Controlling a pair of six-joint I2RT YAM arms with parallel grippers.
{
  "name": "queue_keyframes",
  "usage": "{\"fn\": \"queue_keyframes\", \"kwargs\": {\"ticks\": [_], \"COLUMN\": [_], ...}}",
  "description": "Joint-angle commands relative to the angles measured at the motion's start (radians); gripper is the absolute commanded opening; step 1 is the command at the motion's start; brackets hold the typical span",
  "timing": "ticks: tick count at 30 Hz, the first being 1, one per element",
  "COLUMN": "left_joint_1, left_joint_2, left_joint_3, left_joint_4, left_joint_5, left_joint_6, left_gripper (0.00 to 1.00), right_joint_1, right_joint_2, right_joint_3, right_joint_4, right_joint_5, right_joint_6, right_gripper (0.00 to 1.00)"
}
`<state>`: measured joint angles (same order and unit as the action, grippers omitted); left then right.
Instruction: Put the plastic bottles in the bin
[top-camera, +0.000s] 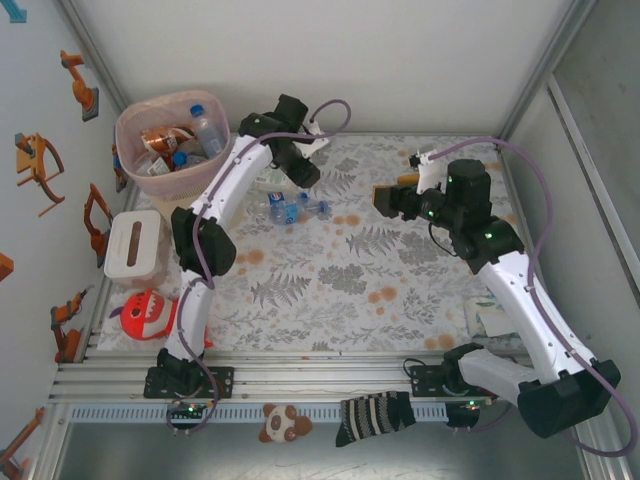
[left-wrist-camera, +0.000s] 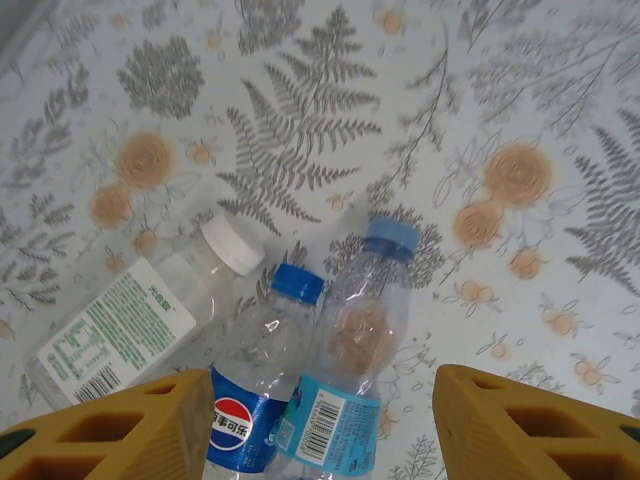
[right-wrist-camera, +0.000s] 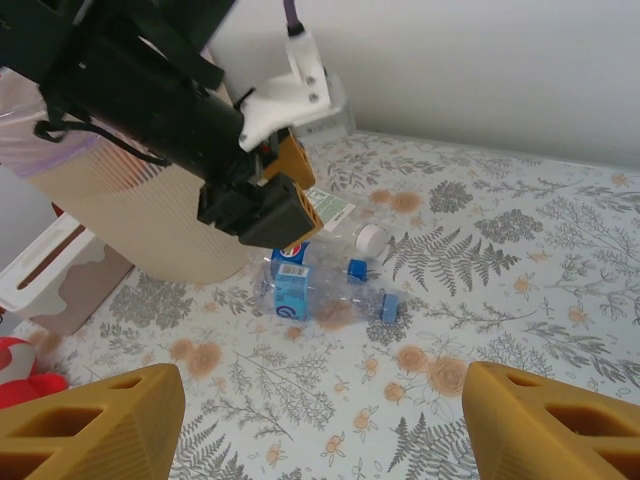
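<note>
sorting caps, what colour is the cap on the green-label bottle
white cap, best in left wrist view

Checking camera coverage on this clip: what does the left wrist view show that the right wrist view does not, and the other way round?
Left wrist adds close label detail: barcodes on the white-capped bottle and the light-blue-labelled bottle, and lettering on the Pepsi bottle. Right wrist adds the surroundings: the bin, the white box next to it, and the red toy at the frame edge. Shared: these three bottles lying together on the fern-print cloth, with the left gripper open over them.
</note>
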<state>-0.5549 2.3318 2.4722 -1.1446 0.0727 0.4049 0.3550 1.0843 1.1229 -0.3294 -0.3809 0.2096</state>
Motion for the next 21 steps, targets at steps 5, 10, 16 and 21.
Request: {"fn": "queue_keyframes", "kwargs": {"ticks": [5,10,16,21], "left_joint_1": [-0.002,-0.004,-0.013,-0.023], "left_joint_2": [0.088,0.125,0.152,0.17], "left_joint_3": [0.011,0.012,-0.001,0.0], "left_joint_4": [-0.064,-0.094,-0.119,-0.12], "left_joint_5": [-0.028,-0.016,-0.025,-0.029], "left_joint_6": [0.045,0.049,0.048,0.056], "left_gripper": [0.57,0.57,0.58,0.59], "right_joint_1": [0.006,0.006,0.006,0.006], "right_joint_2": [-0.023,-0.02,-0.015,-0.018], "right_joint_3": [-0.007,-0.005,-0.007,-0.017], "right_joint_4": [0.0,0.001,0.007,0.012], "right_joint_5": [0.014,0.012,0.006,0.003], "right_joint_6": [0.001,0.005,0.012,0.015], "right_gripper": [0.73,0.73,0.73,0.73]}}
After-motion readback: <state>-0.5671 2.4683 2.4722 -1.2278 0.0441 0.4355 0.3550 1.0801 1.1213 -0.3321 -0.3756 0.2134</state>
